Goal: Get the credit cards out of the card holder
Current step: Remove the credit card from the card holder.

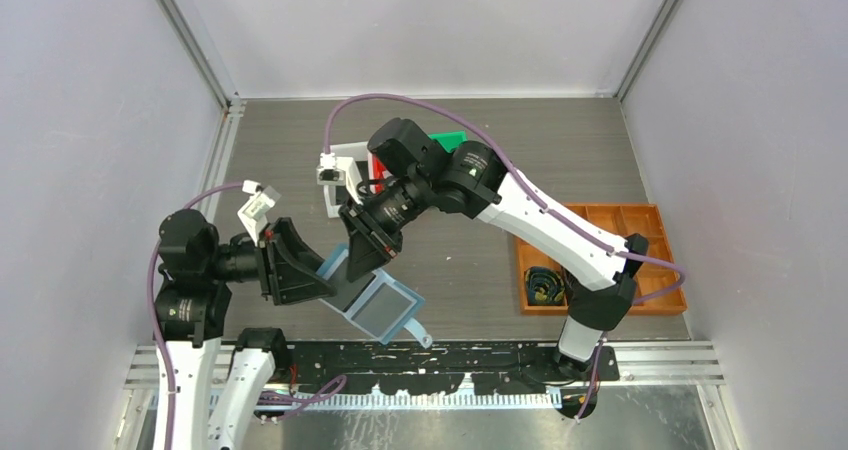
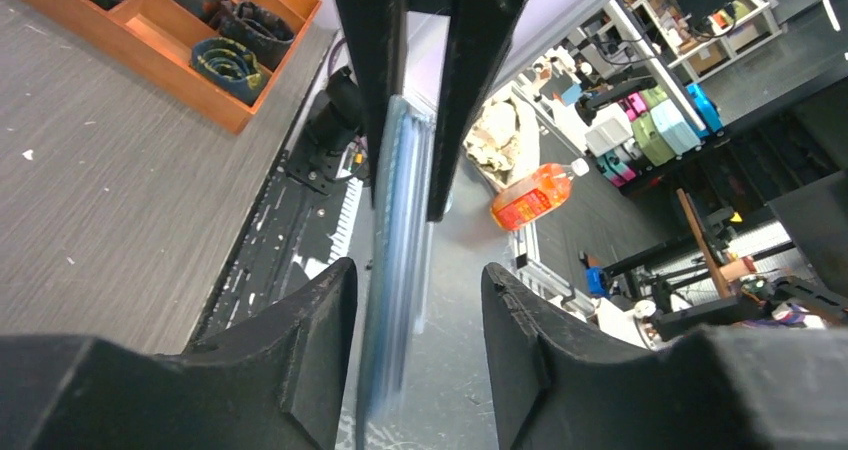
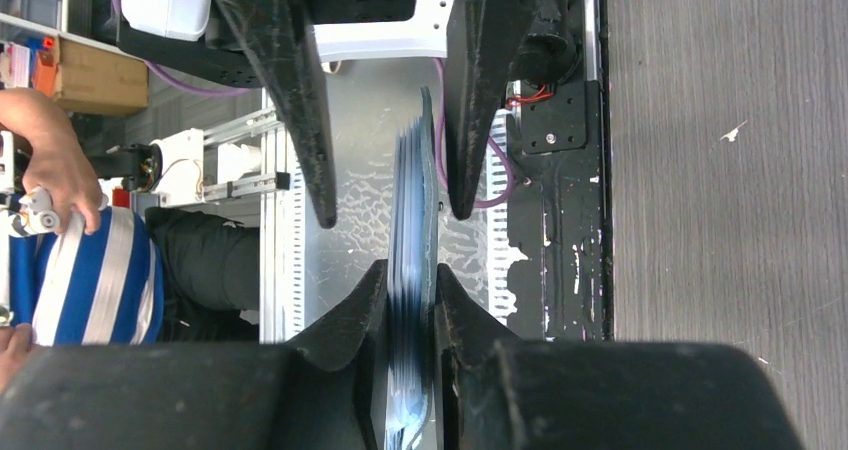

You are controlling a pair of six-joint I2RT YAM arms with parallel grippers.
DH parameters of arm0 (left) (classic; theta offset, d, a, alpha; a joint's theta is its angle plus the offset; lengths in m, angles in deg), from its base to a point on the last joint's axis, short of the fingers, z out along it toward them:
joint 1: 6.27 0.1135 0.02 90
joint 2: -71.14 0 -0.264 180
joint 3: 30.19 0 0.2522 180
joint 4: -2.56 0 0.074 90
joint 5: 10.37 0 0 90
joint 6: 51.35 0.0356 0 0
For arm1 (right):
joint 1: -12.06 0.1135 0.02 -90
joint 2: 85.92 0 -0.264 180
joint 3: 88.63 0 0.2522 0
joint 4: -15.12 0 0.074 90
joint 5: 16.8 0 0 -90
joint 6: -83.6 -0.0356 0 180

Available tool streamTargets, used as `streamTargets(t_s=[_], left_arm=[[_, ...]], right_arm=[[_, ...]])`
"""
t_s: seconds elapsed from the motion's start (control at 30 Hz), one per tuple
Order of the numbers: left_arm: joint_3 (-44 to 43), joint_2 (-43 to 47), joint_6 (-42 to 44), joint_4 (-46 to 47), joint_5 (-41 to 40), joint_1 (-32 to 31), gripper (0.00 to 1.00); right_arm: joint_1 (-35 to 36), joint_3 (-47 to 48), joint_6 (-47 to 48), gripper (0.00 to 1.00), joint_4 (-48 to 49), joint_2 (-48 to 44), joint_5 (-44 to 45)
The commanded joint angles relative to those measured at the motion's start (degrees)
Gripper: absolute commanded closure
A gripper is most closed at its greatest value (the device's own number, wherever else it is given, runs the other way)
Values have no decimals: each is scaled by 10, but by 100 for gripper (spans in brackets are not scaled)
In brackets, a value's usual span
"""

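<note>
The blue card holder (image 1: 385,310) hangs open in the air over the table's near edge, its snap tab (image 1: 421,335) at the lower right. My right gripper (image 1: 362,262) is shut on its upper part; in the right wrist view the fingers (image 3: 410,275) pinch it edge-on (image 3: 412,190). My left gripper (image 1: 328,282) is open with its jaws on either side of the holder's left edge. In the left wrist view (image 2: 418,275) the holder (image 2: 398,260) stands between the fingers, close to the left one. A grey panel shows inside the holder; I cannot tell whether it is a credit card.
An orange compartment tray (image 1: 640,220) with rolled-up dark cloth bands stands at the right, also in the left wrist view (image 2: 150,30). White (image 1: 345,165), red (image 1: 377,165) and green (image 1: 452,140) bins sit behind the right arm. A metal rail (image 1: 660,360) runs along the near edge.
</note>
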Motion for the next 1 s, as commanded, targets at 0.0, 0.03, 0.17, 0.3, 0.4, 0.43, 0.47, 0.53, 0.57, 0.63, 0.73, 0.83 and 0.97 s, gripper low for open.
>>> streamTargets(t_s=[0.0,0.03,0.17,0.3,0.4,0.43,0.47,0.53,0.57,0.63,0.73,0.83,0.97], left_arm=[[7,5,39,-10,-15,1,51],[5,4,53,-24,-18,1,51],[-12,-9,126,-112,-27,1,59],[-23,-33,149,-148,-4,0,85],[-27,-27,163,-150,-16,0,99],[-29,-23,170,-150,-27,0,100],[-34,-18,176,-149,-41,0,100],[-38,-8,173,-139,-75,0,100],[-37,-3,162,-124,-89,0,100],[-32,6,126,-85,-108,0,100],[-29,13,80,-40,-122,0,100],[-27,13,45,-12,-122,0,100],[-19,18,1,27,-125,0,100]], right_arm=[[5,43,20,99,-19,-1,-18],[5,49,21,99,-21,3,-18],[5,82,22,99,-31,26,-17],[6,112,24,88,-41,54,-18],[5,113,12,70,-17,59,-8],[2,99,0,64,6,51,0],[-3,64,-20,59,36,40,-1],[-18,-27,-72,53,138,-4,-28],[-26,-81,-105,51,198,-30,-42],[-44,-197,-190,46,347,-94,-67],[-57,-346,-262,43,521,-187,-88],[-57,-429,-276,41,584,-247,-82],[-57,-487,-292,43,622,-290,-75]])
